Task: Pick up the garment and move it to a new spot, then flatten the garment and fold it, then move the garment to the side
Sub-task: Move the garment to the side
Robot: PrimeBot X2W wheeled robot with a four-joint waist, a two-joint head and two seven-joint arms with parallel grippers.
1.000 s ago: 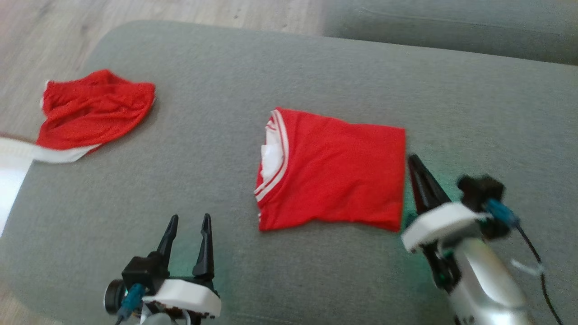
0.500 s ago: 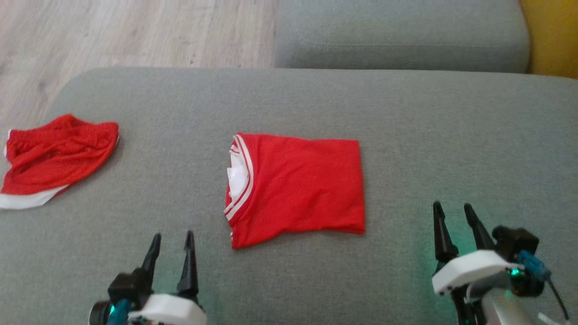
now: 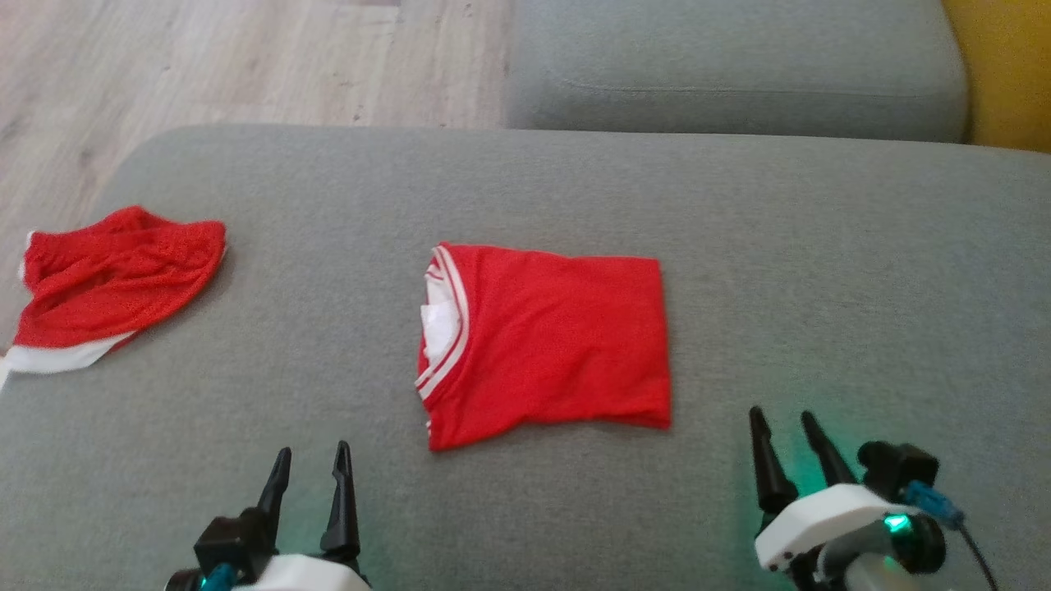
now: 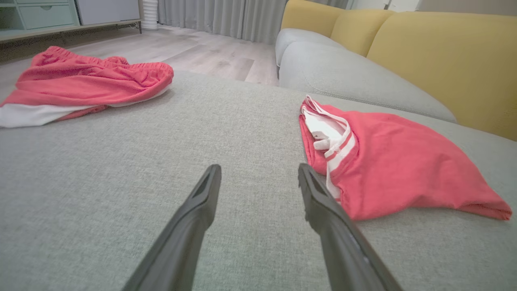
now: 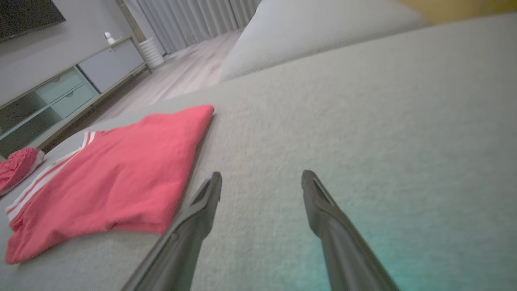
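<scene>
A red garment (image 3: pixel 546 341) with white stripes at its neck lies folded into a rough rectangle in the middle of the grey sofa cushion (image 3: pixel 780 246). The same garment (image 4: pixel 387 161) lies right of my left fingers in the left wrist view, and the garment (image 5: pixel 117 178) lies left of my right fingers in the right wrist view. Near the lower left, my left gripper (image 3: pixel 310 461) stands open and empty, apart from the cloth. My right gripper (image 3: pixel 780 423) is open too, just below and right of the garment's near right corner, touching nothing.
A second red piece of clothing (image 3: pixel 107 283) with a white band lies crumpled at the cushion's left edge. Behind is another grey cushion (image 3: pixel 731 66), wooden floor (image 3: pixel 205 57) at the far left and a yellow backrest (image 4: pixel 444 52). A low cabinet (image 5: pixel 60 93) stands across the room.
My right gripper has opened and drawn back from the garment's right edge toward the near right. The head camera has shifted. The left gripper stays open.
</scene>
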